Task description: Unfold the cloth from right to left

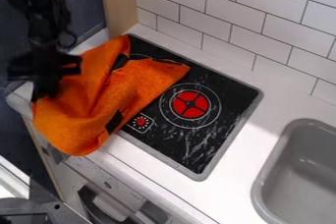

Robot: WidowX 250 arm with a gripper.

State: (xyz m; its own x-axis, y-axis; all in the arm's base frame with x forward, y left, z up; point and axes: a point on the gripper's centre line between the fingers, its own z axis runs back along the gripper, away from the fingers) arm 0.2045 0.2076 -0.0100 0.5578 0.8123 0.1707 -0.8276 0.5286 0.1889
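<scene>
Over the flat black stovetop (226, 95), I'd edge-pinch the limp orange cloth (128, 90) (I can't tell if my black gripper (46, 88) is closed).

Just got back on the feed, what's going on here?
A black robot arm is at the left, its hand down at the left edge of an orange cloth; whether it has a grip I can't tell. The cloth lies rumpled over the left part of the black stovetop and droops over the counter's front edge. It isn't spread flat. The red burner is uncovered.
</scene>
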